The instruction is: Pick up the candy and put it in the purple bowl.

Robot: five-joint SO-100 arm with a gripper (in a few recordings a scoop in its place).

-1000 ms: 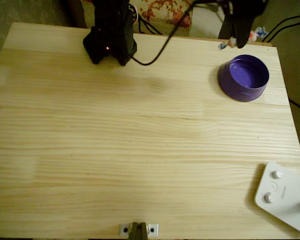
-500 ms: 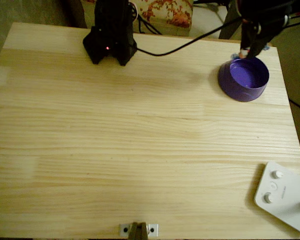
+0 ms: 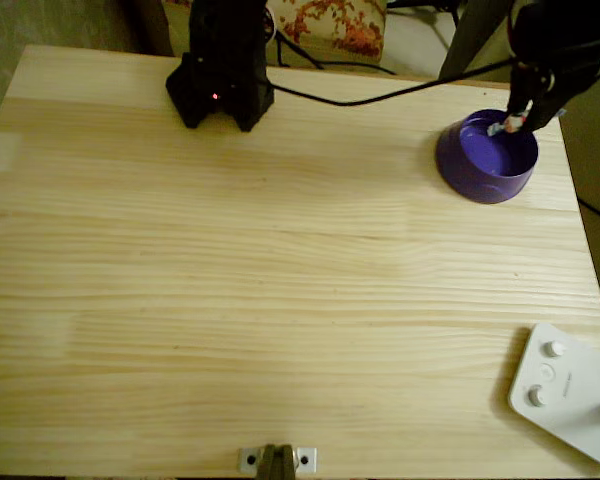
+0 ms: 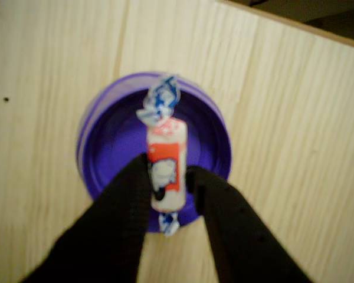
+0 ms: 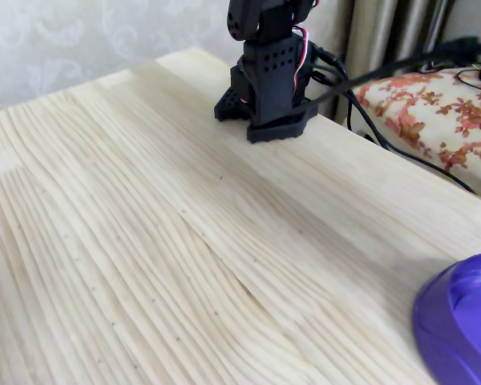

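Gripper, its black fingers closing on the candy, is hovering over the purple bowl at the table's far right corner.

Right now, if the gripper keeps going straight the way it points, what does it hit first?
Most likely the floor of the purple bowl. In the wrist view the gripper points down over it, shut on the candy, so the candy would probably touch first. Height above the bowl is unclear.
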